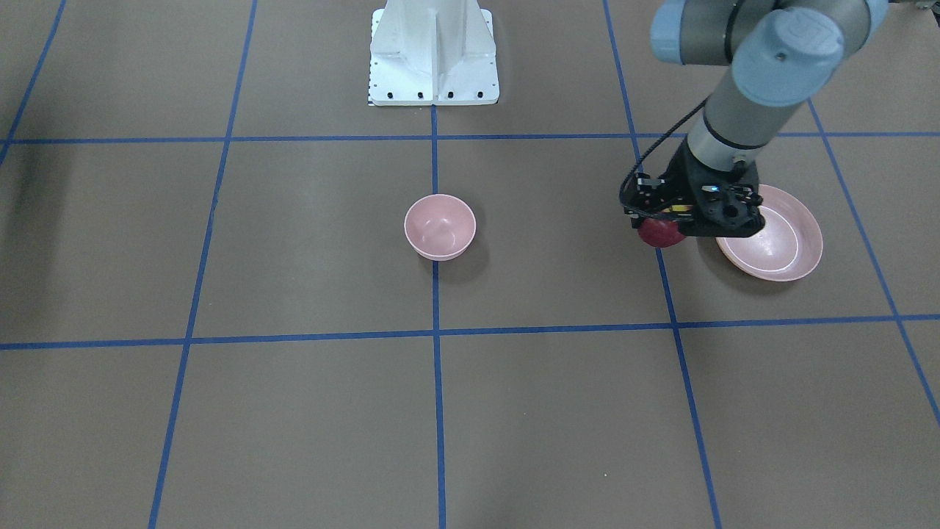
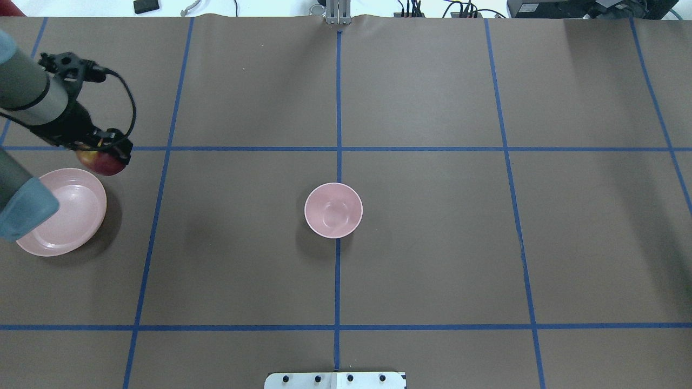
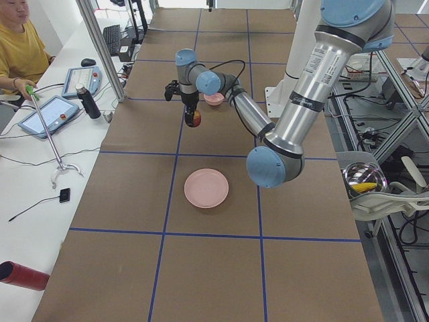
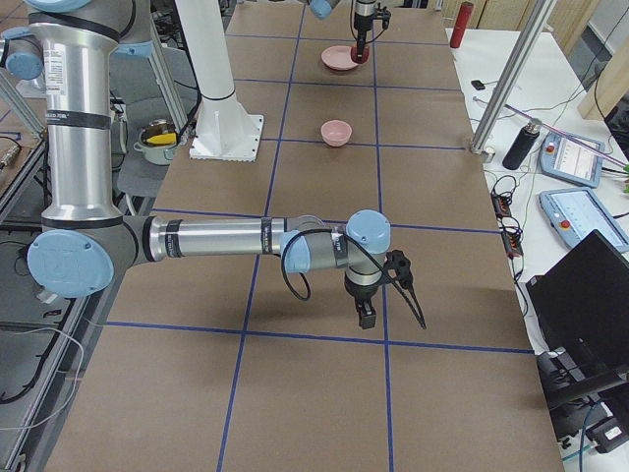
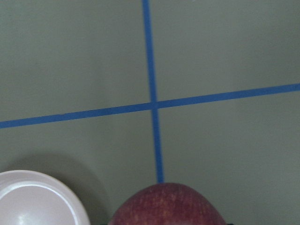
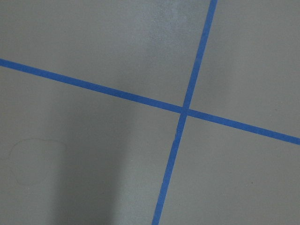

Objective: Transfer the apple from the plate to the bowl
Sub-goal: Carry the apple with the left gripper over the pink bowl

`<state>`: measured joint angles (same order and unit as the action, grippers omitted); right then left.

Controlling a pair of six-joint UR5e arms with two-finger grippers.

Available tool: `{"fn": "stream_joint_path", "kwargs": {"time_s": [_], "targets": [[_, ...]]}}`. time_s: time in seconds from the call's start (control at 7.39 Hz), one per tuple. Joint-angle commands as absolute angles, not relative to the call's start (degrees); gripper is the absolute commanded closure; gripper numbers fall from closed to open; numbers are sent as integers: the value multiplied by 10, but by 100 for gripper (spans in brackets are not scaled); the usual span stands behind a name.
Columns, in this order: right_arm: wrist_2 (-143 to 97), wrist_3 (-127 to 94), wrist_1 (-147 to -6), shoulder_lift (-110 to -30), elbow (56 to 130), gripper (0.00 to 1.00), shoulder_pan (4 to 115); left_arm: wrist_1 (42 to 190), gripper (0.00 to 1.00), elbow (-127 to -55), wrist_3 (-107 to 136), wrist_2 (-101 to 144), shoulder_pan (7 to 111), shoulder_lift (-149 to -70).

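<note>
My left gripper [image 1: 662,222] is shut on the dark red apple [image 1: 659,234] and holds it in the air just beside the pale pink plate [image 1: 780,246], off the rim on the bowl's side. The overhead view shows the apple [image 2: 106,164] past the plate's [image 2: 67,219] far rim. The plate is empty. The small pink bowl [image 1: 440,226] stands empty at the table's middle [image 2: 333,210], well apart from the gripper. The left wrist view shows the apple's top [image 5: 161,208] and the plate's edge [image 5: 37,201]. My right gripper [image 4: 367,317] points down near the table at the far end; I cannot tell whether it is open.
The white robot base mount [image 1: 433,59] stands at the table's robot side. Blue tape lines [image 2: 338,148] grid the brown table. An operator [image 3: 20,50] sits beside the table's far side, with tablets and a bottle [image 3: 87,102] on the white side bench.
</note>
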<state>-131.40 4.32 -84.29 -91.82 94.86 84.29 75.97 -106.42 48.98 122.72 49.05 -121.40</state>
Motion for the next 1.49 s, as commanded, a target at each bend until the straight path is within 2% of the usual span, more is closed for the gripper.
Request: {"fn": "stream_joint_path", "kwargs": {"time_s": [0.0,0.27,0.68,1.08,1.22,1.35], "targets": [[-1314,42,-843,-918,948,0,843,749,100,-1001,630,1184,406,-1339],[-1314,42,-843,-917,948,0,843,769,100,-937,679,1158,357,-1393],[-1314,42,-843,-916,948,0,843,902,100,-823,722,1129,316,-1419],[-1315,41,-843,-914,944,0,843,913,94,-814,723,1115,291,-1419],[-1315,42,-843,-913,942,0,843,913,88,-814,723,1115,284,-1419],[-1314,42,-843,-912,941,0,843,914,70,-814,722,1115,283,-1418]]}}
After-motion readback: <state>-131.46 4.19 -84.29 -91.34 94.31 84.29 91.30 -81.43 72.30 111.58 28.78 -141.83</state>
